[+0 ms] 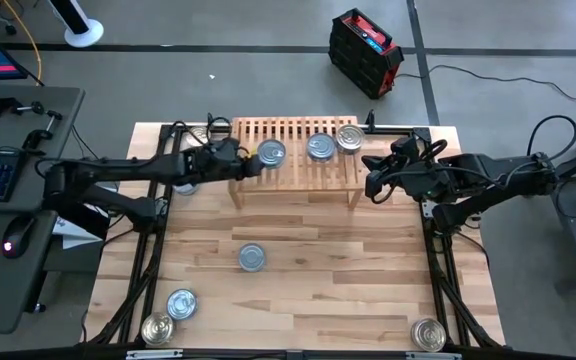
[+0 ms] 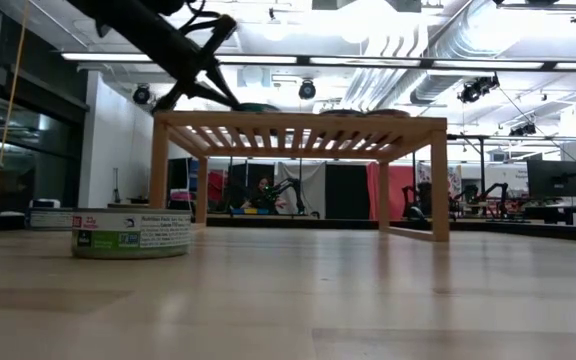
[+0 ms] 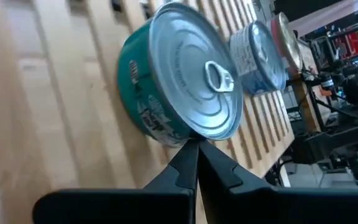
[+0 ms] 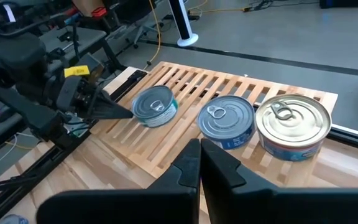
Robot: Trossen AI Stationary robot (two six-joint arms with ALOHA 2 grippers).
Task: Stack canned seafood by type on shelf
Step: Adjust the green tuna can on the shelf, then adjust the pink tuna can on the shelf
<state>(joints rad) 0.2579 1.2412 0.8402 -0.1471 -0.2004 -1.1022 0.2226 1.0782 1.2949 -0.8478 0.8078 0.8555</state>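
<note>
Overhead view: straight down on whole table [image 1: 298, 300]. Low view: level across tabletop, under shelf [image 2: 298, 125]. Left wrist: very close to teal tin [image 3: 179, 81]. Right wrist: farther back, sharing same shelf [image 4: 185, 84] and tin [image 4: 155, 106].

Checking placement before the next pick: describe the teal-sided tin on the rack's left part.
The flat round teal-sided metal tin has a bluish-silver ringed lid with a pull ring. It sits upright on the light-wood slatted shelf, left of two other tins. The shut left gripper has its fingertips right at the tin's side; whether they touch is unclear.
</note>
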